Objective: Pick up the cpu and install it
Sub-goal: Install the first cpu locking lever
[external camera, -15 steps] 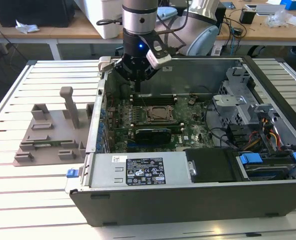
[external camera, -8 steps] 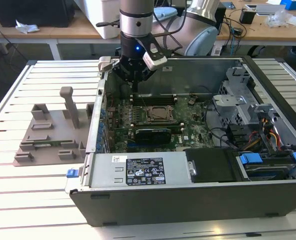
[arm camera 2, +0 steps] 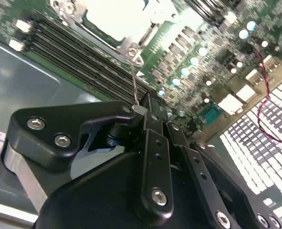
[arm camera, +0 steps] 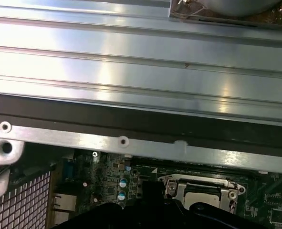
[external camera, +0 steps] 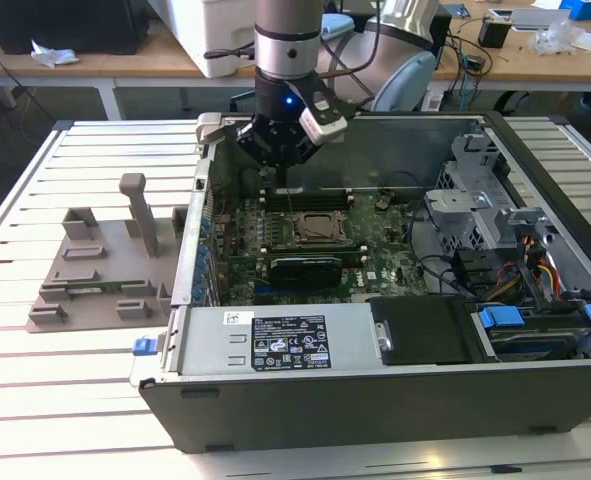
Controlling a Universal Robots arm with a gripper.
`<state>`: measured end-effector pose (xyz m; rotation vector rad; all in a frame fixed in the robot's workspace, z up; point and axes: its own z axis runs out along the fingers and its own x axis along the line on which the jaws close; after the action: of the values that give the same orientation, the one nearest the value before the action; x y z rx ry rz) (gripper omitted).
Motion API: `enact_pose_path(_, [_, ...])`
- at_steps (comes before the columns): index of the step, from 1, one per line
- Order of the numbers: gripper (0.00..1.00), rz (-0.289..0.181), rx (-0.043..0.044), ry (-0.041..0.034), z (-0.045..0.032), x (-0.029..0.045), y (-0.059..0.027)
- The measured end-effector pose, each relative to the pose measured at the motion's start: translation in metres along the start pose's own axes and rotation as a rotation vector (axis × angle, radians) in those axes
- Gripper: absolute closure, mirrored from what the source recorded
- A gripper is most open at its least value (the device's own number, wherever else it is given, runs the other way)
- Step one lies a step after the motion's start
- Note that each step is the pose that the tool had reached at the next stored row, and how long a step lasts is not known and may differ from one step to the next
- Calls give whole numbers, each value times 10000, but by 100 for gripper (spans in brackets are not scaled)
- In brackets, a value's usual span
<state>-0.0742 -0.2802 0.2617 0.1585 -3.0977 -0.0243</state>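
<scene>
The black gripper [external camera: 278, 160], fingers pressed together, is held above the black-framed square socket [external camera: 308, 229], at its 11 o'clock, where the silvery-white cpu [arm camera 2: 117, 16] seems already seated.

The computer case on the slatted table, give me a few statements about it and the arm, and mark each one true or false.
1. The end effector hangs over the open computer case, near its back wall. True.
2. The case's side panel is closed. False: it is open, and the motherboard shows.
3. The cpu sits in the socket frame on the motherboard. True, as far as the exterior view shows; a pale square fills the socket.
4. The grey fixture blocks lie inside the case. False: they lie on the table, at the exterior view's left of the case.
</scene>
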Motion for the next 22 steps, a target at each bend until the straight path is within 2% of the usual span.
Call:
enact_pose_path(1, [89, -2, -1, 5, 1, -46, -4])
enact_pose_path(7, [89, -1, -2, 19, 1, -174, -15])
enact_pose_path(9, [89, -1, -9, 76, 13, -458, -44])
enact_pose_path(11, [89, -1, -39, 75, 24, -451, -47])
enact_pose_path(12, [89, -3, -79, 70, 95, -413, -66])
enact_pose_path(14, [89, -3, -81, 70, 158, -399, -68])
enact_pose_path(22, [89, -4, -81, 71, 313, -376, -68])
